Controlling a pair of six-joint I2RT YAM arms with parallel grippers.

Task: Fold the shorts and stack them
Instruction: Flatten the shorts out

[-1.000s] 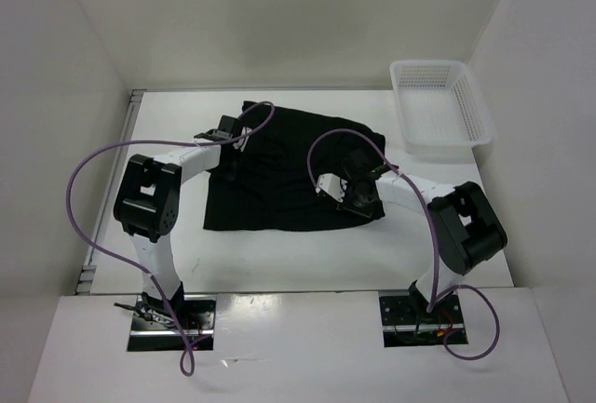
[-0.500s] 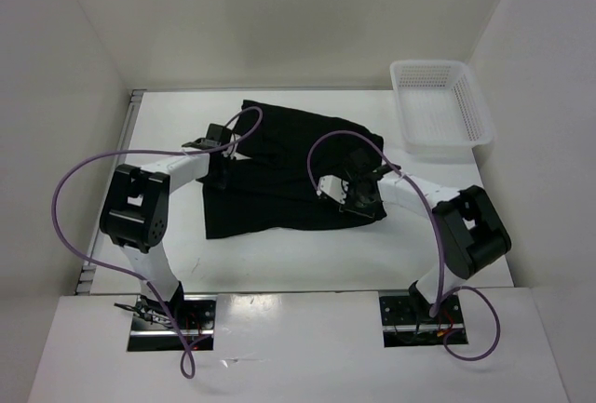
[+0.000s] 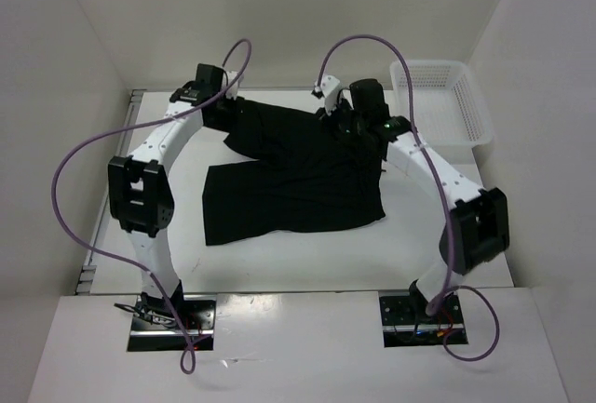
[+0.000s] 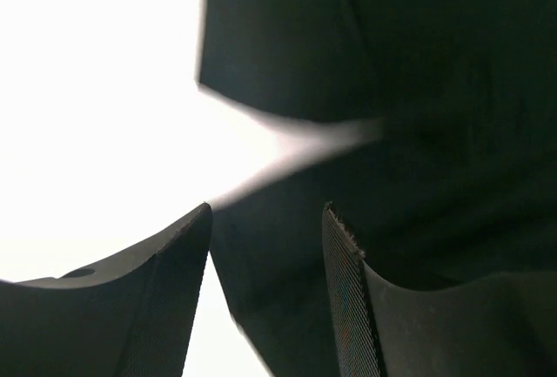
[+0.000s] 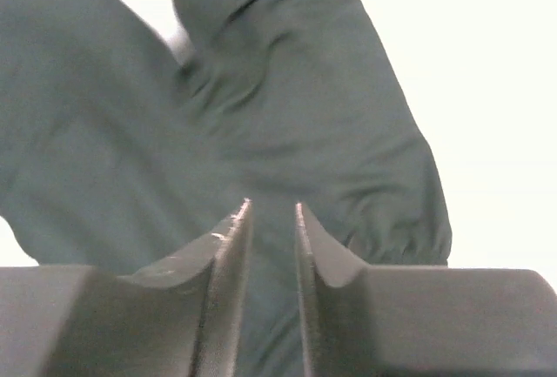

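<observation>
Both arms have swung away from the middle of the shorts to the cloth's far edge, and both sets of jaws have widened on the way. The shorts now lie flat on the table, spreading from under the two grippers back toward the arm bases. The far part is a narrower band and the near part a broader rectangle.

The right gripper hangs over the crotch and one leg, its jaws a narrow slit apart with nothing pinched between them. The left gripper stands wider, with dark cloth just beyond its fingers; blur hides whether any of it touches the pads.

Just outboard of the right gripper sits the white basket, apart from the cloth. This looks like a release after straightening the near part, so a fresh grasp is probably next.
</observation>
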